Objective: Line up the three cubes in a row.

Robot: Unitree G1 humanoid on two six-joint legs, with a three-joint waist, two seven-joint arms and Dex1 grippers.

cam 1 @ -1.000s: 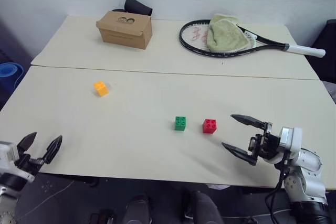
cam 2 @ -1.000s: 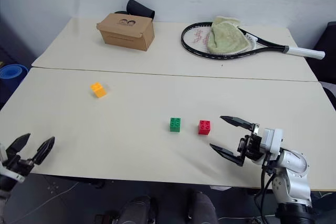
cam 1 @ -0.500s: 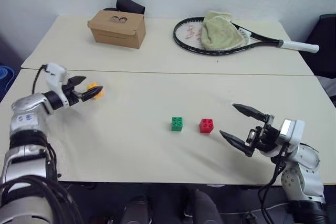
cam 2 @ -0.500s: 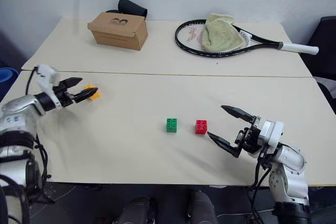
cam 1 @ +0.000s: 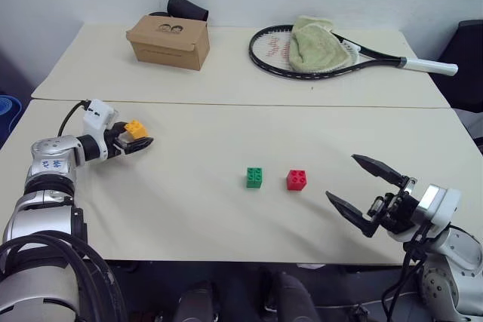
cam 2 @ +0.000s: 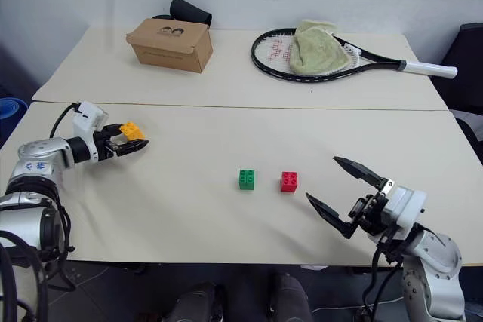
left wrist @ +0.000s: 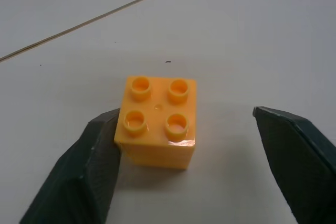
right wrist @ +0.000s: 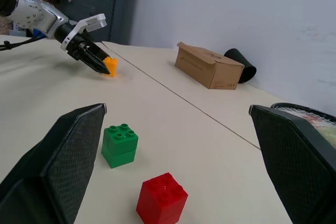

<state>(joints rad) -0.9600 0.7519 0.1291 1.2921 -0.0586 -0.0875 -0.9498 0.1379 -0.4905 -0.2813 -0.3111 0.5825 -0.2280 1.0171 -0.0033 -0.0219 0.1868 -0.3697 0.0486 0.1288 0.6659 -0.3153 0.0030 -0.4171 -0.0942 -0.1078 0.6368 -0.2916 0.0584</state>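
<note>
Position of the yellow-orange cube [left wrist: 158, 121] between the two black fingers of the left gripper [cam 1: 134, 139] is what matters now: in the left wrist view one finger [left wrist: 86, 174] is touching the side of the cube, while the other finger is standing apart from it with bare worktop [cam 1: 226, 239] between, so the gripper is half open around the cube and is not gripping it yet. The cube is sitting on the worktop with its studs up, off centre toward the touching finger. The green cube [cam 1: 255, 177] and the red cube [cam 1: 296, 179] are lying just beside each other near the middle of the worktop, well apart from the yellow-orange one and toward the robot's right from it. The right gripper [cam 1: 367, 194] is hanging wide open and empty, near the red cube but not touching it. I judge that the left arm is the one placed for the yellow-orange cube, and it needs carrying rightward to the green one's free side.
</note>
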